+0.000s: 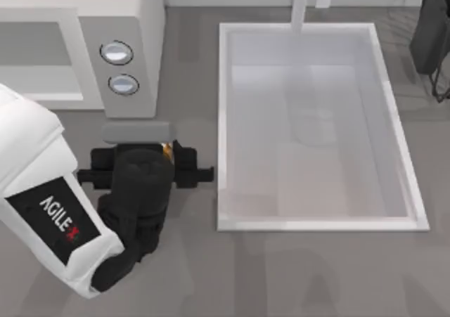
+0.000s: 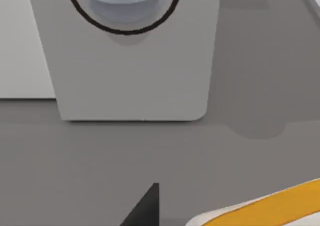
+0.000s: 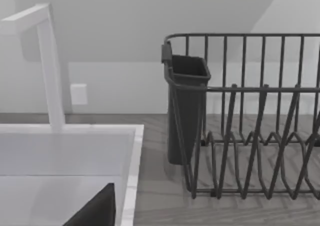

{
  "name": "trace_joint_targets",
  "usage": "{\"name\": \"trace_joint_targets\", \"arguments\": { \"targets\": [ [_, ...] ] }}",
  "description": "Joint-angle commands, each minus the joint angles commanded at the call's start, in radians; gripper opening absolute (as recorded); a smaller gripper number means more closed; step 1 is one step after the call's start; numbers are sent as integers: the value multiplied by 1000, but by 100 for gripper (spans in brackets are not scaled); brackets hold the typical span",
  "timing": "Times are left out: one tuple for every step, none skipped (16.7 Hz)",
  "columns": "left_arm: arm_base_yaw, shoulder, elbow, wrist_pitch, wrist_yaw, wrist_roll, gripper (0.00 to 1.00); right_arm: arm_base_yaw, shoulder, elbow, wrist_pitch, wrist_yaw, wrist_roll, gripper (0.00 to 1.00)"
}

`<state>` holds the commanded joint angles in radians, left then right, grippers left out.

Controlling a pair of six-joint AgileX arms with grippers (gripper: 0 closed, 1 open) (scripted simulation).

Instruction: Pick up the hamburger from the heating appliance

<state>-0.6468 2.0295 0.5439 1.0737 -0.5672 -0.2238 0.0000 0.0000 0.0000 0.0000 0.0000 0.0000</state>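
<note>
The white microwave (image 1: 144, 22) stands at the back left with its pale cavity (image 1: 35, 57) open and two round knobs (image 1: 117, 52) on its panel. My left gripper (image 1: 162, 150) hovers just in front of the panel's corner, shut on the hamburger (image 1: 166, 148), of which a small orange bit peeks out past the black wrist. In the left wrist view the hamburger (image 2: 260, 211) is an orange and white edge close to the camera, beside one dark fingertip (image 2: 147, 208), with the microwave panel (image 2: 135, 75) beyond. My right gripper (image 3: 95, 211) is parked toward the front right, by the sink's right edge.
A large white sink basin (image 1: 225, 120) with a faucet (image 1: 301, 4) fills the middle and right of the table. A dark wire dish rack (image 3: 250, 136) with a cutlery cup (image 3: 185, 105) stands at the back right. Grey counter lies along the front.
</note>
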Motion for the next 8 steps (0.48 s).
{"name": "trace_joint_targets", "arguments": {
  "targets": [
    [0, 0, 0, 0, 0, 0, 8, 0, 0, 0, 0, 0, 0, 100],
    [0, 0, 0, 0, 0, 0, 15, 0, 0, 0, 0, 0, 0, 100],
    [0, 0, 0, 0, 0, 0, 23, 0, 0, 0, 0, 0, 0, 100],
    [0, 0, 0, 0, 0, 0, 30, 0, 0, 0, 0, 0, 0, 100],
    [0, 0, 0, 0, 0, 0, 38, 0, 0, 0, 0, 0, 0, 100],
    [0, 0, 0, 0, 0, 0, 45, 0, 0, 0, 0, 0, 0, 100],
    [0, 0, 0, 0, 0, 0, 53, 0, 0, 0, 0, 0, 0, 100],
    [0, 0, 0, 0, 0, 0, 60, 0, 0, 0, 0, 0, 0, 100]
  ]
}}
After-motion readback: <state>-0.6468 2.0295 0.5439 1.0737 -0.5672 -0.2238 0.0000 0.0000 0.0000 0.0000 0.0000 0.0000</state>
